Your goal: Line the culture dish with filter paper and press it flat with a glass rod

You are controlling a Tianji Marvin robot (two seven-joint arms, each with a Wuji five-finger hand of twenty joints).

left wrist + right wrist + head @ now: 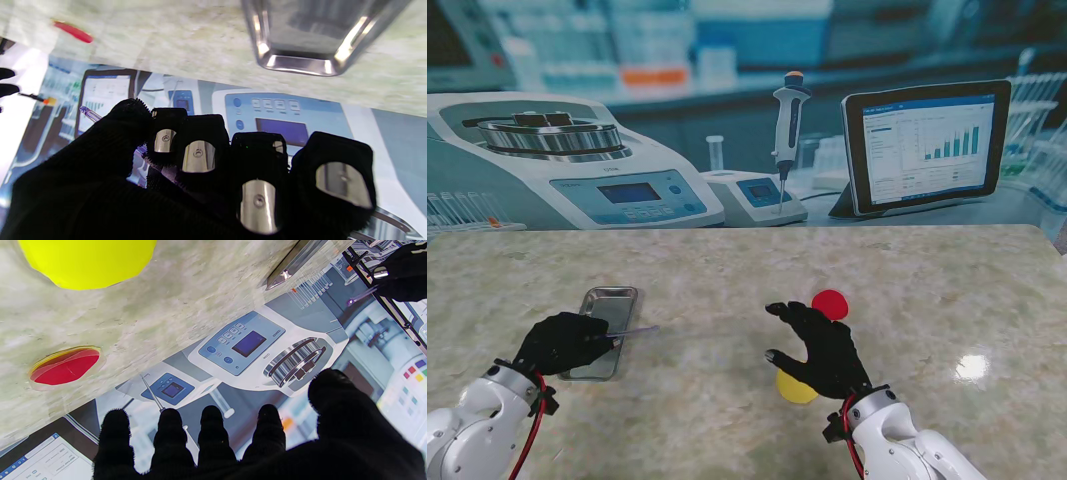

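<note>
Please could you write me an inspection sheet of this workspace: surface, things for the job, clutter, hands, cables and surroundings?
Surface: marbled table top, with a glare spot on the right.
Job's things: glass rod held in the left hand, tip out past the metal tray's right edge; culture dish already holds a red disc; yellow filter paper flat on the table, partly under the right hand.
Clutter: nothing seen.
Hands: left hand shut on the rod; right hand open, fingers spread, holding nothing.
Cables: red cable along the left wrist, another at the right wrist.
Surroundings: printed laboratory backdrop behind the table.
</note>
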